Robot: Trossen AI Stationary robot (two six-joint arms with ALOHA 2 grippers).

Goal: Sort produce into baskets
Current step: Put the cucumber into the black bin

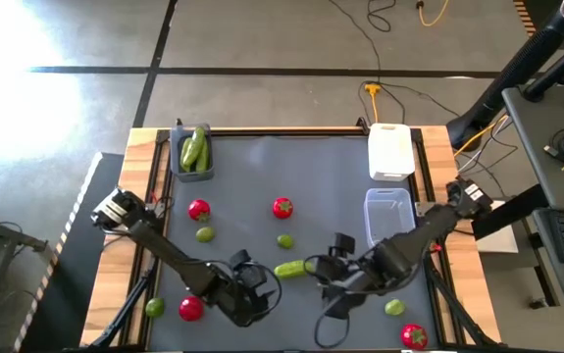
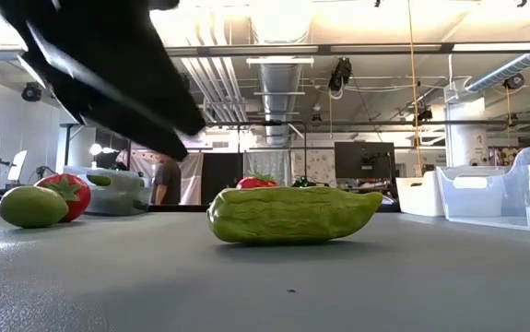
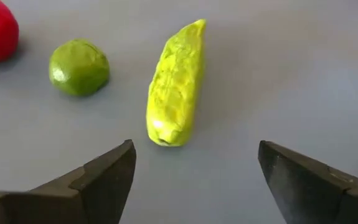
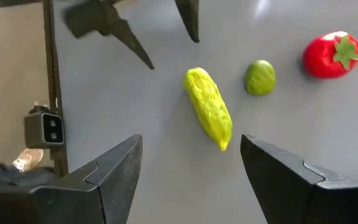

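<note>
A green cucumber [image 1: 289, 268] lies flat on the grey table between my two grippers; it also shows in the low view [image 2: 292, 214]. My left gripper [image 1: 262, 279] is open and empty just left of it, its fingers [image 3: 110, 177] short of the cucumber's near end [image 3: 166, 130]. My right gripper [image 1: 323, 270] is open and empty just right of it, with the cucumber [image 4: 208, 116] ahead of its fingers. A lime [image 1: 284, 240] and a tomato [image 1: 282, 207] lie beyond the cucumber. The dark grey basket [image 1: 193, 152] holds cucumbers.
The white basket [image 1: 391, 150] and the clear basket [image 1: 387, 214] stand at the right. More tomatoes [image 1: 199, 209] [image 1: 190, 308] [image 1: 413, 336] and limes [image 1: 205, 233] [image 1: 154, 307] [image 1: 393, 307] lie scattered on the table. My two grippers stand close together.
</note>
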